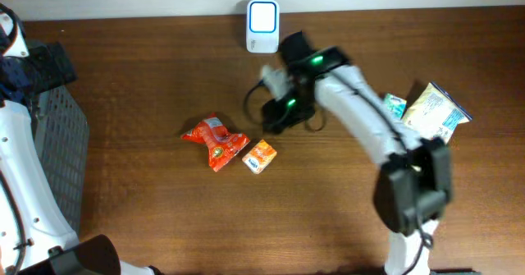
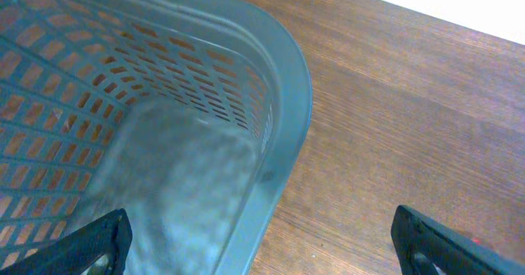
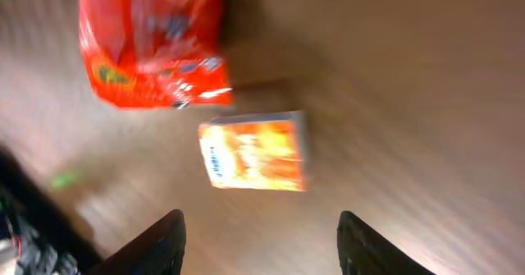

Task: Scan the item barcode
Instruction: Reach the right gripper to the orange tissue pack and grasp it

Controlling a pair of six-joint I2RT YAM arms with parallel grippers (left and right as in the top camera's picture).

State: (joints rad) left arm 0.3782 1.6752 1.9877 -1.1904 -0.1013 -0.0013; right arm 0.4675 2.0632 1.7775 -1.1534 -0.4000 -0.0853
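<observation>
Wooden table [image 3: 426, 78] bears the orange box [image 3: 254, 152] just ahead of the right tool [image 3: 261, 230], standing open and empty.

A bag [image 1: 213, 139] lies in the middle of the table [image 1: 164, 217]. A small box [image 1: 259, 156] lies just to its right and a bit nearer, so close they may touch. The scanner [image 1: 262, 25] stands at the far edge, behind them both. A basket [image 1: 61, 135] sits at the left side. Two packs [image 1: 435, 111] lie side by side, well off to the right.
</observation>
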